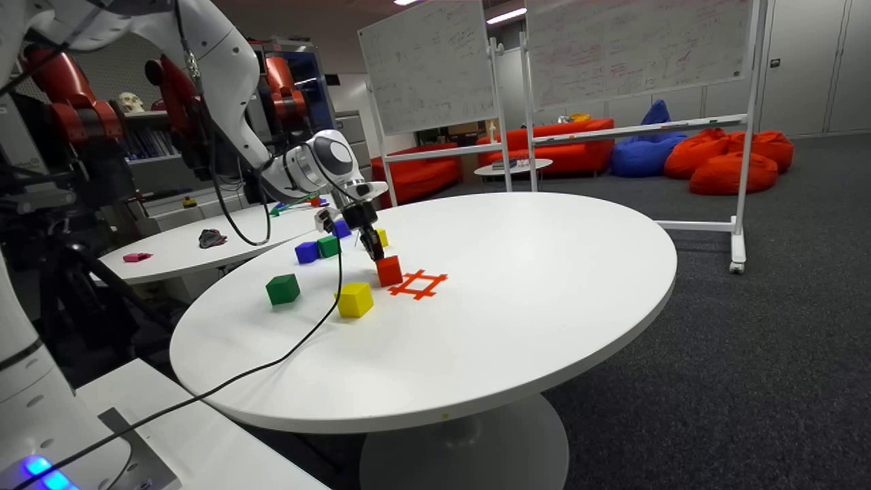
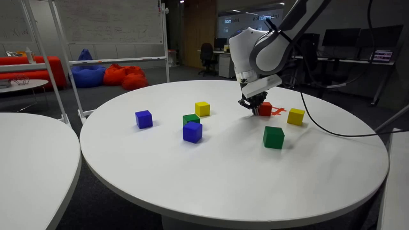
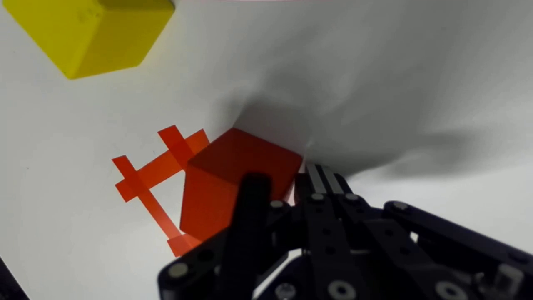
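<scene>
My gripper (image 3: 324, 177) is shut, its two fingertips pressed together with nothing between them. It points down at the tabletop right beside a red cube (image 3: 233, 164). A thin bright gap shows between finger and cube lower down; whether they touch higher up I cannot tell. A dark bar of the gripper hides part of the cube in the wrist view. The red cube (image 1: 389, 271) sits at the edge of a hash-shaped mark of red tape (image 3: 160, 167) and covers some of it from the wrist view. Close by stands a yellow cube (image 3: 95, 37).
Around the round white table (image 2: 223, 179) lie a near green cube (image 2: 273, 137), a blue cube (image 2: 192, 132) in front of another green cube (image 2: 190, 117), a second yellow cube (image 2: 202, 109) and another blue cube (image 2: 143, 119). A black cable (image 1: 292, 350) hangs across the table.
</scene>
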Action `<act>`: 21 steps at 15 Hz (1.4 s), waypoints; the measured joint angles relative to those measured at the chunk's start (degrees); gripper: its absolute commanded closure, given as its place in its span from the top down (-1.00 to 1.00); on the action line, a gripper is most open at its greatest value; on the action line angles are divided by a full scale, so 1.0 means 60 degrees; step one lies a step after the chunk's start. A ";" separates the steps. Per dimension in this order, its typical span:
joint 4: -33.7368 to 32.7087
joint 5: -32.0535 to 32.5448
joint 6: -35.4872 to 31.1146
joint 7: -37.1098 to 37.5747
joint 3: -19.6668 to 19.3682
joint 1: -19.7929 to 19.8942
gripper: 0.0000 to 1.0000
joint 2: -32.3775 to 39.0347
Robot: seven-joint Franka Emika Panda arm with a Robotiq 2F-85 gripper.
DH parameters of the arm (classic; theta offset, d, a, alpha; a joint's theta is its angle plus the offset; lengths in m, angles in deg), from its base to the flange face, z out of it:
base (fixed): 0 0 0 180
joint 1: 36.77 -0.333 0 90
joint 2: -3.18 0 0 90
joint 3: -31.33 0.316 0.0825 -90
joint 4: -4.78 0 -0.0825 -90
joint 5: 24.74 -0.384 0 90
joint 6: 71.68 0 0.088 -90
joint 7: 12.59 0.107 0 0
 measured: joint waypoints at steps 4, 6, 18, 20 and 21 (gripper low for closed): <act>0.0026 -0.0024 -0.0001 0.0000 -0.0035 0.0199 -1.00 -0.0023; 0.0073 -0.0036 -0.0003 0.0000 -0.0046 0.0329 -1.00 -0.0082; 0.0110 -0.0195 -0.0008 0.0000 -0.0072 0.0787 -1.00 -0.0146; 0.0114 -0.0229 -0.0030 0.0000 -0.0073 0.0826 -0.98 -0.0155; 0.0116 -0.0234 -0.0038 0.0000 -0.0073 0.0838 -0.98 -0.0161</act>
